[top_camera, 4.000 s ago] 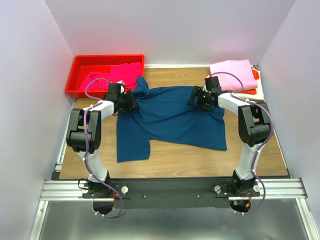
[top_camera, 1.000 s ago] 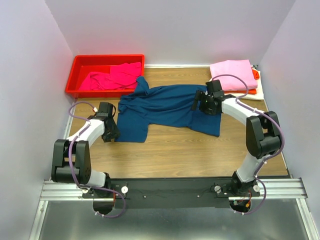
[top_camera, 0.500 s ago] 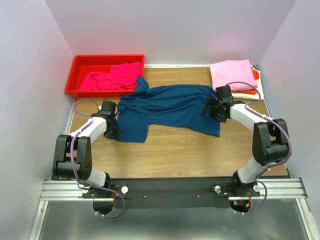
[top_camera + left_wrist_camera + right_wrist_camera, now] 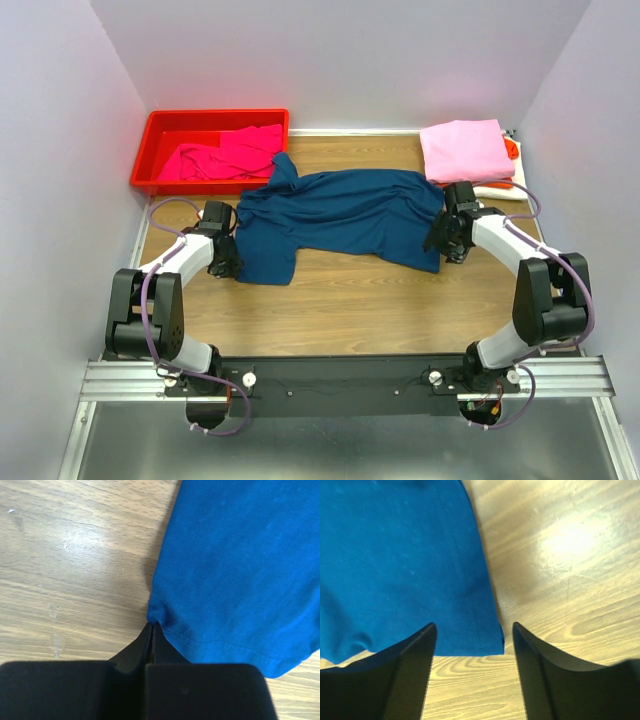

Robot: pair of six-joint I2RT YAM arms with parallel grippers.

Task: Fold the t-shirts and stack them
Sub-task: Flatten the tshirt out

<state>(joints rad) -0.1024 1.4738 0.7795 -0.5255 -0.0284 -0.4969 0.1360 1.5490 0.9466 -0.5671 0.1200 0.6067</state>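
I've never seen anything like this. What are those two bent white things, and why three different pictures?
They are two robot arms bolted to a table. The wide picture looks down from above; the two close-ups come from a camera on each wrist. A navy t-shirt lies spread on the table. The left fingers are shut, pinching its corner; the right fingers are open around another corner. A magenta shirt sits in a red bin, and a folded pink shirt lies far right.
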